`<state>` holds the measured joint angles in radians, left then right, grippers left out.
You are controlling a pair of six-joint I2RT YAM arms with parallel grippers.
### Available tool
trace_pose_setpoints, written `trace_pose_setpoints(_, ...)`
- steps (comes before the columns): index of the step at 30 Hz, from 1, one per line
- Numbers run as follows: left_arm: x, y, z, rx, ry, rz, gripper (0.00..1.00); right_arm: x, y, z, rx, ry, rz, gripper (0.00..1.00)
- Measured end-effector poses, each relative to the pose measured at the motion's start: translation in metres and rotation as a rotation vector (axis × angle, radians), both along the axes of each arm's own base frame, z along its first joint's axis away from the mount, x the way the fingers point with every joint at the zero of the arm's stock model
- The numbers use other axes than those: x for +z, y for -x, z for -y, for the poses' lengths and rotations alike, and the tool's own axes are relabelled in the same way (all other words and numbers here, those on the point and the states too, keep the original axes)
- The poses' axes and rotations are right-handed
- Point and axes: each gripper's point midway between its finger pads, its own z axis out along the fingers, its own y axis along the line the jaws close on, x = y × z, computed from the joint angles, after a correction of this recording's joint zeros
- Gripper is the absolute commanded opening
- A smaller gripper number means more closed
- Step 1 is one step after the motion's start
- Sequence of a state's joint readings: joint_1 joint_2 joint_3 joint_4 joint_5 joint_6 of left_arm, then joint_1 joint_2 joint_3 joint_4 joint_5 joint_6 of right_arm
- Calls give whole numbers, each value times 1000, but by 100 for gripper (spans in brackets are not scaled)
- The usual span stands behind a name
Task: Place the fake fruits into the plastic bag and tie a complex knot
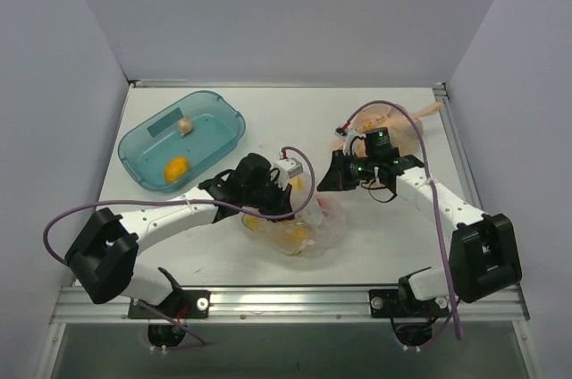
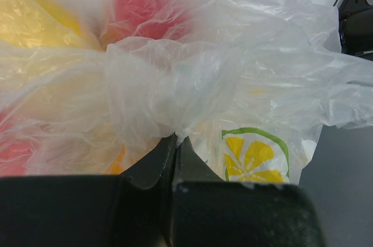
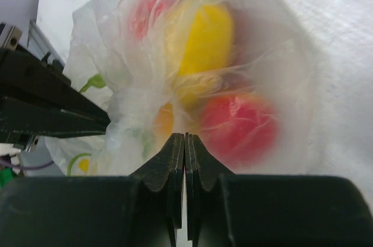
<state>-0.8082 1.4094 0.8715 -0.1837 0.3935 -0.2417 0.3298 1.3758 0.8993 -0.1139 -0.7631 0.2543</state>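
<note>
Plastic bag (image 1: 308,234): near centre of table (image 1: 384,245), close to its near edge; fake fruits (image 3: 204,37) inside.
Left gripper (image 2: 175,139): pinching a gathered fold of the bag.
Right gripper (image 3: 185,139): jaws pressed together, tips at the bag's film; hold unclear.
Teal tray (image 1: 214,133): far left, well apart from the bag.
Peach bag (image 1: 398,124): far right.

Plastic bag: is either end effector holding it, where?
The left end effector pinches a gathered fold of the plastic bag; right end effector is shut, hold unclear.
</note>
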Motion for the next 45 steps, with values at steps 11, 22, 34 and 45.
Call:
trace_pose_setpoints(11, 6, -13, 25, 70, 132, -16, 0, -29, 57, -34, 176, -50, -82, 0)
trace_pose_setpoints(22, 16, -37, 44, 168, 325, -6, 0, -29, 61, -42, 121, -124, -152, 4)
trace_pose_setpoints(34, 78, -33, 23, 166, 478, 58, 0, -7, 58, -56, 158, -206, -121, 19)
trace_pose_setpoints(45, 38, -24, -4, 188, 253, 40, 0, 11, 55, -35, 220, -115, 43, 17)
